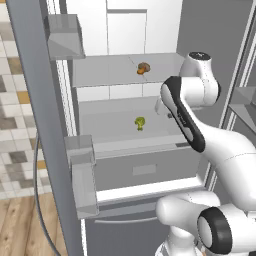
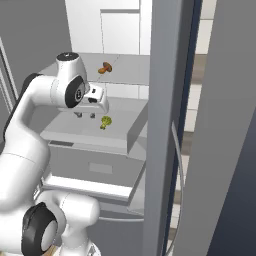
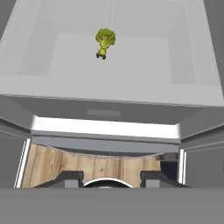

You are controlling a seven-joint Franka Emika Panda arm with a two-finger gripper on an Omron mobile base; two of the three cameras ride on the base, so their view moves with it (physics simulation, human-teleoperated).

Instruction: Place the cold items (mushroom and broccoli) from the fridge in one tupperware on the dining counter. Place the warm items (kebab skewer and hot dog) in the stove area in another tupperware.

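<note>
The fridge stands open in front of me. A brown mushroom (image 1: 143, 68) (image 2: 105, 67) lies on the upper shelf. One shelf lower sits a green broccoli (image 1: 140, 123) (image 2: 105, 121) (image 3: 105, 41), upright near the middle. My gripper (image 2: 85, 115) (image 3: 111, 179) hangs in front of that lower shelf, short of the broccoli and a little to its right as seen from the base. It is open, with nothing between its fingers. In the left base view my forearm covers most of the hand.
The open fridge door (image 1: 30, 125) with its clear bins (image 1: 82, 175) stands at the left. The other door (image 2: 165, 125) rises close on the right. A grey drawer front (image 1: 145, 170) (image 3: 105, 113) sits below the broccoli shelf. Wooden floor (image 3: 100, 166) shows beneath.
</note>
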